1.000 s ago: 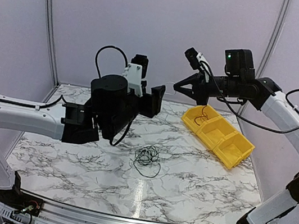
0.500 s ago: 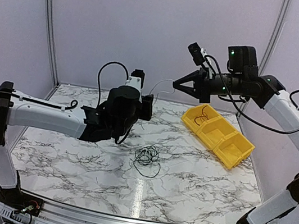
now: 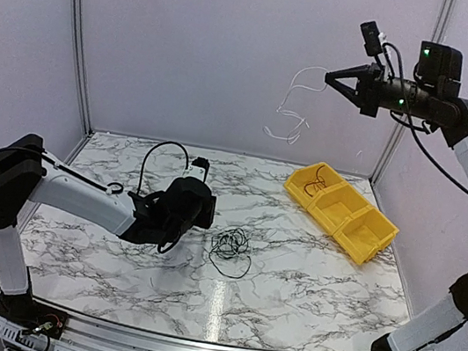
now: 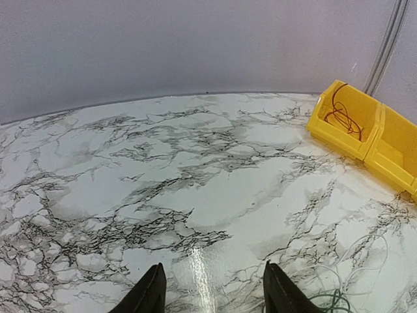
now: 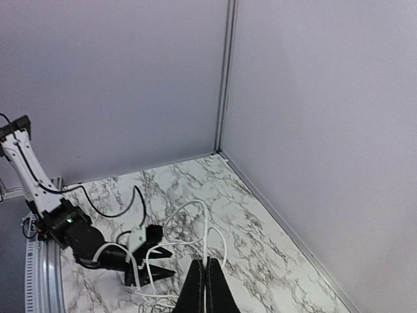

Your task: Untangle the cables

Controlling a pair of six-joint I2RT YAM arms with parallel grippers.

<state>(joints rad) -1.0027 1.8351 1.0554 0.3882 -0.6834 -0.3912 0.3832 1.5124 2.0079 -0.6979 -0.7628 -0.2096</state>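
Bin point(image 3: 356, 247) beside cables point(image 3: 230, 244) on marble table point(image 3: 305, 287)

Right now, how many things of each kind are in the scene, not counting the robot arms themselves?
White cable, held up by the right gripper: 1
Black tangle of cables: 1
Dark cable inside the yellow bin: 1
Yellow bin: 1
Total: 4
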